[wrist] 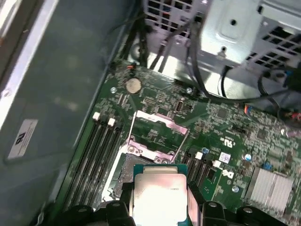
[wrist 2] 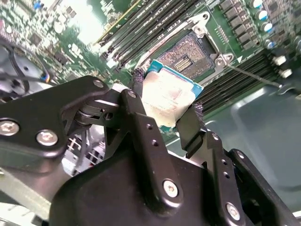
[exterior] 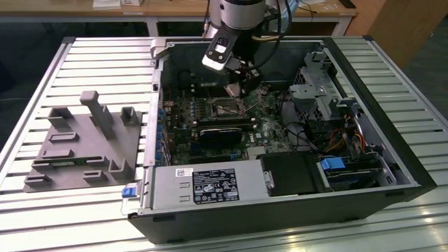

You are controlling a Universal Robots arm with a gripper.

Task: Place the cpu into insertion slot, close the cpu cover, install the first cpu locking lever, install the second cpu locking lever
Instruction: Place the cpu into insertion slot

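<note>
The gripper (wrist 2: 165, 107) is clamped on the cpu (wrist 2: 170, 94), its black fingers (wrist 2: 139, 113) pressing two opposite edges. The chip's silvery top shows in both wrist views. It hangs just above the insertion slot (wrist 2: 186, 55), not yet seated. Beside the slot, the cpu cover (wrist: 159, 119) is flipped open. In the exterior view the gripper is at upper centre, inside the open computer case (exterior: 280, 220).

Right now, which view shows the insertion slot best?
Second wrist view: the insertion slot lies unobstructed beyond the held cpu. In the first wrist view the cpu hides most of it; in the exterior view it's distant, near the gripper.
</note>
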